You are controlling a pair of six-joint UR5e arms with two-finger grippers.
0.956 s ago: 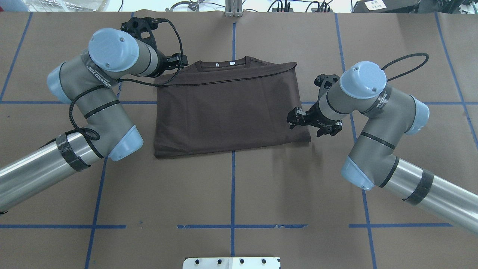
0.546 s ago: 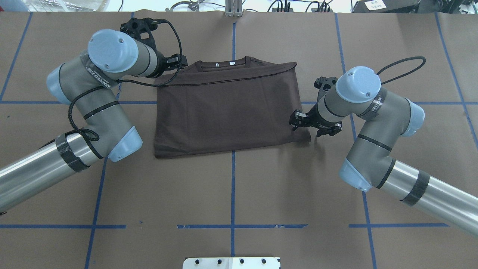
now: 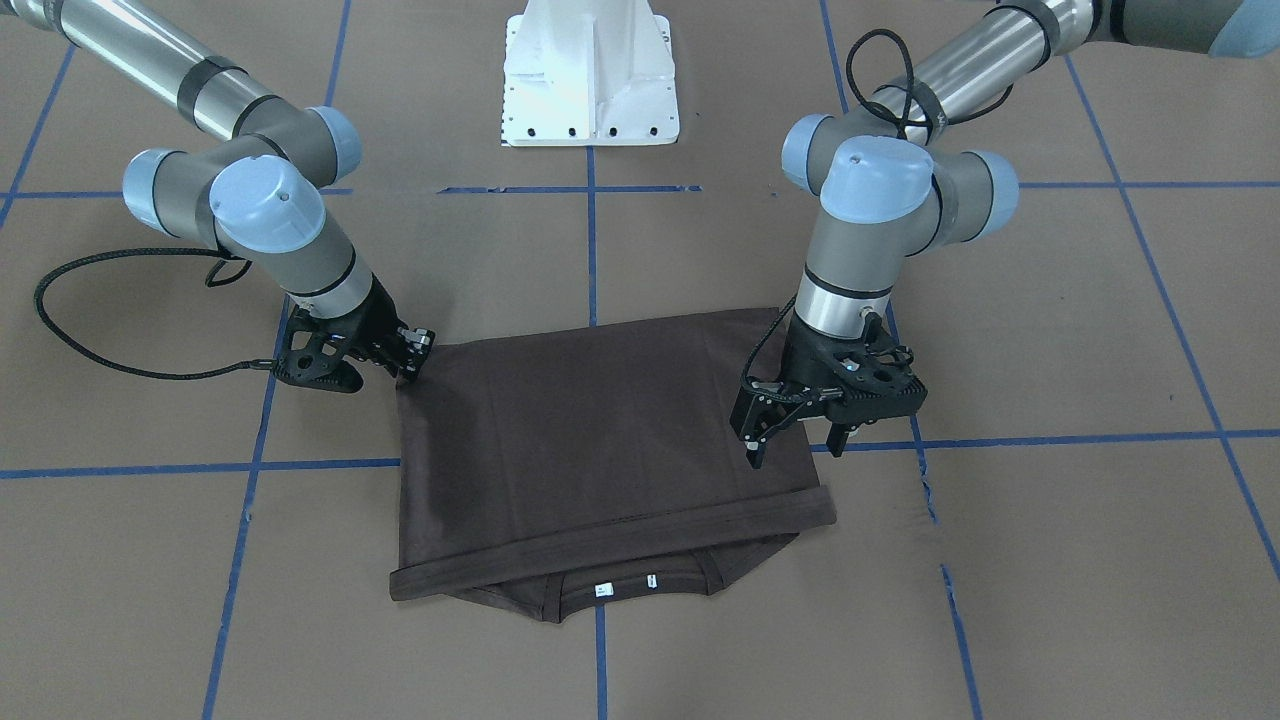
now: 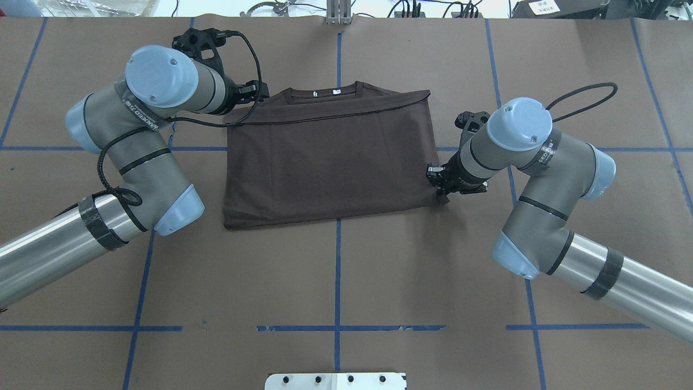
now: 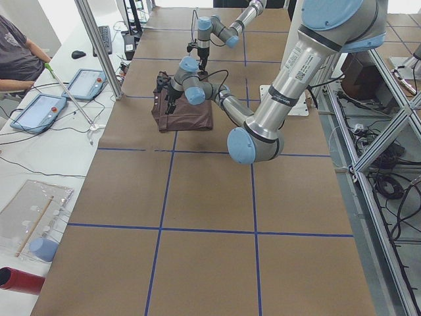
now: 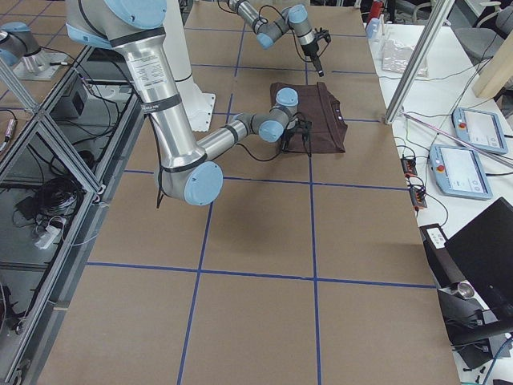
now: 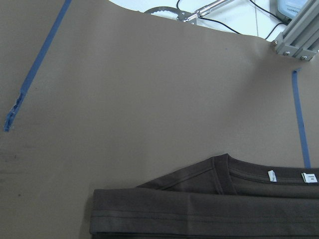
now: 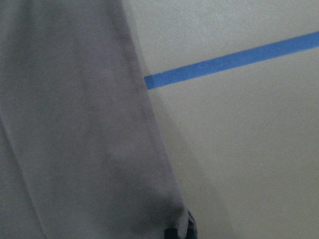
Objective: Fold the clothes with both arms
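The dark brown T-shirt (image 4: 330,157) lies folded into a rectangle, its collar and white tags (image 3: 600,590) on the side away from the robot. My left gripper (image 3: 795,450) hangs open just above the shirt's far left corner by the folded hem; the left wrist view looks down on that hem and the collar (image 7: 224,174). My right gripper (image 3: 408,360) is low at the shirt's right edge near its front corner (image 4: 439,187), fingers drawn together on the cloth edge. Close up in the right wrist view, the shirt edge (image 8: 149,149) lies flat on the table.
Brown paper with blue tape lines (image 4: 338,271) covers the table. The white pedestal base (image 3: 590,90) stands at the robot's side. Black cables (image 3: 100,320) loop from both wrists. A person (image 5: 16,52) and tablets (image 5: 39,108) are beyond the table's far edge.
My right gripper has moved in and down onto the shirt's right edge and its fingers have narrowed. The left arm has shifted only slightly; the shirt lies as before.
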